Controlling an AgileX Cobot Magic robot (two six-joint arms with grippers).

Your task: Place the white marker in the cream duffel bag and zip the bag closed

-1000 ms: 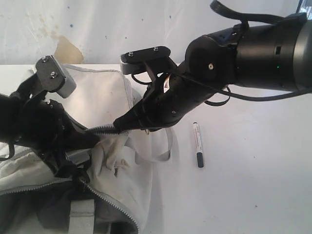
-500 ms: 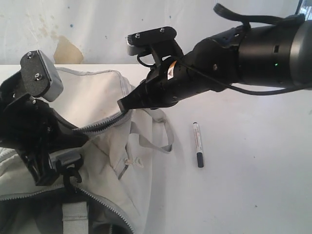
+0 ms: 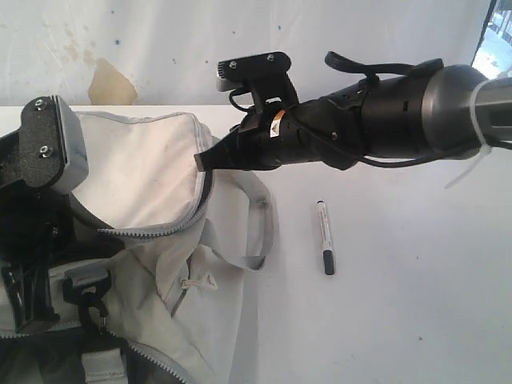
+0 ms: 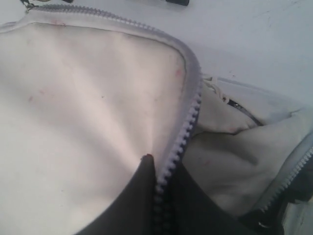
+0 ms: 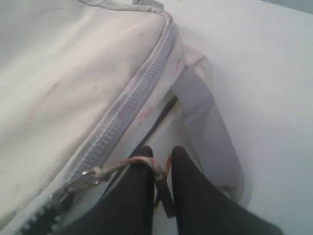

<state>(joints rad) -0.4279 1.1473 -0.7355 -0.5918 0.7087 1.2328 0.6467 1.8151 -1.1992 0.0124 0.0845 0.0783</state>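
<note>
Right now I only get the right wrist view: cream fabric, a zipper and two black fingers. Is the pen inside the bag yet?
Observer: No. The white marker lies on the table, outside the cream duffel bag, to the side of its grey strap and not touching it.
Operator: And the other hand?
Observer: The left hand is pinching the bag's edge, right across the zipper teeth.
Operator: Is the bag open anywhere?
Observer: Yes. The exterior view shows two separate rows of zipper teeth, one along the flap and another lower down, near the picture's bottom edge.
</note>
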